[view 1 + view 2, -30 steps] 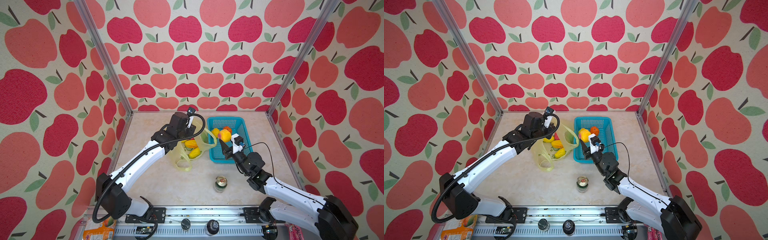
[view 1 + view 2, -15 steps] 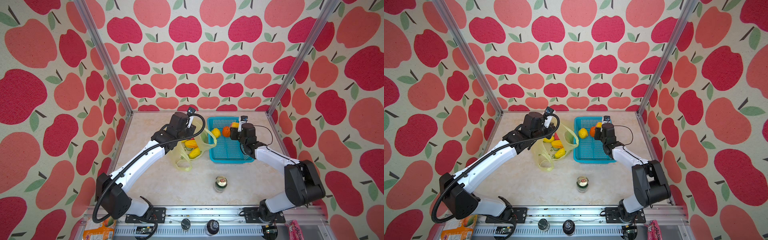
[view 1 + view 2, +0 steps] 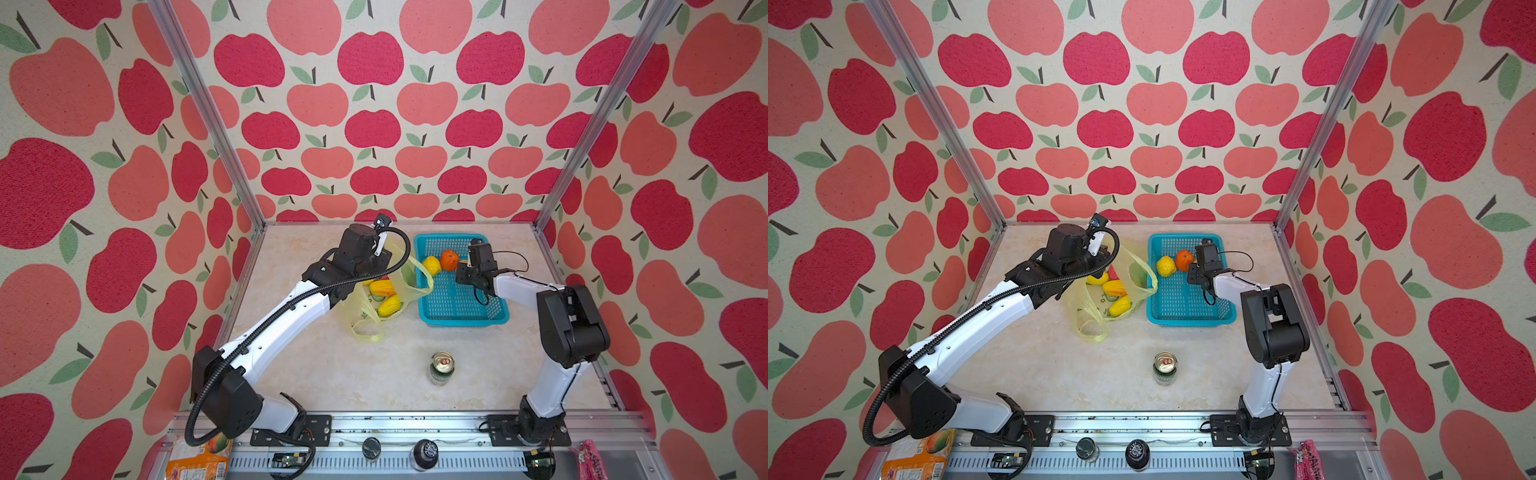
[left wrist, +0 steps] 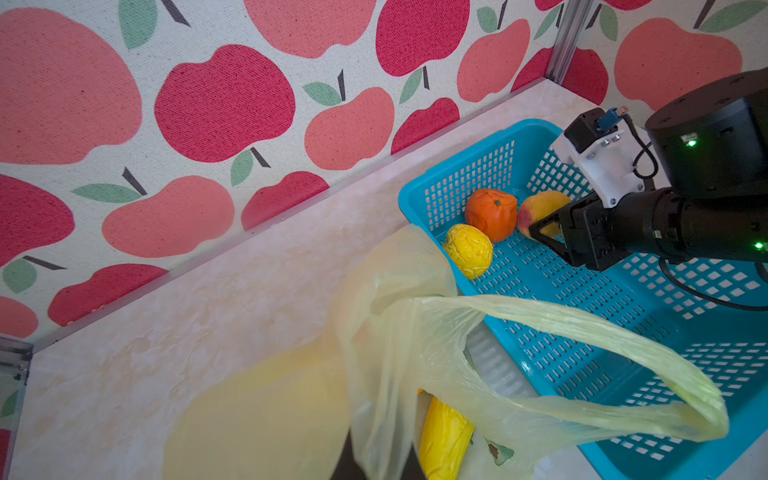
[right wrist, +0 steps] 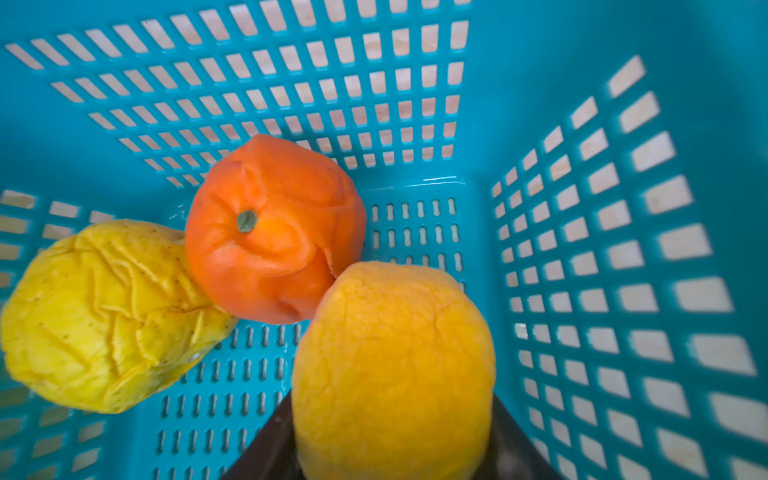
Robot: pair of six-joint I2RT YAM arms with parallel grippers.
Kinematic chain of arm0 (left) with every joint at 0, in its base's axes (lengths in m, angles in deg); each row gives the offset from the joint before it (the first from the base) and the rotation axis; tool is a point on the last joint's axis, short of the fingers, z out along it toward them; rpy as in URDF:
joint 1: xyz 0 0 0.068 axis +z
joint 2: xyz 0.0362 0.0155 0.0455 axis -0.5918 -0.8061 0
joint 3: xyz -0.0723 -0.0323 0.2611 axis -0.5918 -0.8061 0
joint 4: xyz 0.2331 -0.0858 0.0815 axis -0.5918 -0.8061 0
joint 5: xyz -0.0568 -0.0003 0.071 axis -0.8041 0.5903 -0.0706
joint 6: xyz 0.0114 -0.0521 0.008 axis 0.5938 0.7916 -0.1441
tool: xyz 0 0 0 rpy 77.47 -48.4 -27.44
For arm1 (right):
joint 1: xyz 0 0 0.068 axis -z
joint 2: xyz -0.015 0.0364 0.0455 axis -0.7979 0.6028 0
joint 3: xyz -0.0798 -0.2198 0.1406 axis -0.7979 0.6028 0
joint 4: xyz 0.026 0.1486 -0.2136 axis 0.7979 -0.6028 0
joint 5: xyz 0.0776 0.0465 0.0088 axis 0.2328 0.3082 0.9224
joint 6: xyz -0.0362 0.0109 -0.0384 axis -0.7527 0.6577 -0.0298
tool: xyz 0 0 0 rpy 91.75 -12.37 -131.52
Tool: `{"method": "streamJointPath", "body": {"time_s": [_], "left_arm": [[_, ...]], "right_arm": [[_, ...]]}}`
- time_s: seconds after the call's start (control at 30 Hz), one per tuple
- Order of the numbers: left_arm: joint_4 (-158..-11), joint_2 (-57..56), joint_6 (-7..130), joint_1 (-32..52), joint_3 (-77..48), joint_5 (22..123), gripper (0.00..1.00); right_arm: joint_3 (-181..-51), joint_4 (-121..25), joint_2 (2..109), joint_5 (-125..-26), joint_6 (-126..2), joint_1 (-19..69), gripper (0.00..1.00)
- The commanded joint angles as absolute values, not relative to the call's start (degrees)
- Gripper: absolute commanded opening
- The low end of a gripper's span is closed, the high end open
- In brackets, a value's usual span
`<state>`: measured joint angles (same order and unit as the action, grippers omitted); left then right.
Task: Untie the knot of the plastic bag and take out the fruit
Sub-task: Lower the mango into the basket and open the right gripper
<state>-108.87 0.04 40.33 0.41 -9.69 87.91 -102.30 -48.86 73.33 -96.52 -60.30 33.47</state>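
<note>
My left gripper (image 4: 378,457) is shut on a bunched fold of the pale yellow plastic bag (image 3: 363,309) (image 4: 415,332) and holds its mouth up beside the basket. The knot is out of view; the two loop handles hang apart, one (image 4: 623,345) draped over the basket. Long yellow fruit (image 3: 383,287) (image 4: 442,440) lies in the bag. Inside the turquoise basket (image 3: 461,321) (image 5: 685,104), my right gripper (image 5: 395,419) (image 4: 544,226) is shut on a yellow-orange fruit (image 5: 395,353) (image 4: 536,208). It touches the orange (image 5: 270,232) (image 3: 449,259), with the lemon (image 5: 104,316) (image 3: 431,265) beside that.
A green drink can (image 3: 441,368) (image 3: 1165,368) stands on the table in front of the basket. An orange snack packet (image 3: 199,457) lies by the front rail at the left. Apple-print walls close in the back and both sides.
My right gripper has carried the yellow-orange fruit from the basket's near left side to its far end, down beside the orange. The left arm and bag have not moved.
</note>
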Motion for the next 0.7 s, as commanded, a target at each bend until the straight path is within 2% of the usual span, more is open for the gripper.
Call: {"method": "streamJointPath", "body": {"time_s": [0.0, 0.1, 0.37, 0.67], "left_arm": [[-108.3, 0.1, 39.1, 0.5, -8.2, 88.6, 0.00], [-108.4, 0.1, 39.2, 0.6, -8.2, 88.6, 0.00], [-108.3, 0.1, 39.2, 0.5, -8.1, 88.6, 0.00], [-108.4, -0.2, 39.1, 0.4, -7.9, 88.6, 0.00]], "right_arm": [[-104.5, -50.6, 74.7, -97.5, -59.8, 34.0, 0.37], [-105.2, -50.6, 75.6, -97.6, -59.9, 34.0, 0.42], [-106.4, -50.4, 77.2, -99.3, -60.5, 34.1, 0.46], [-108.4, -50.2, 79.2, -99.6, -61.4, 34.2, 0.69]]}}
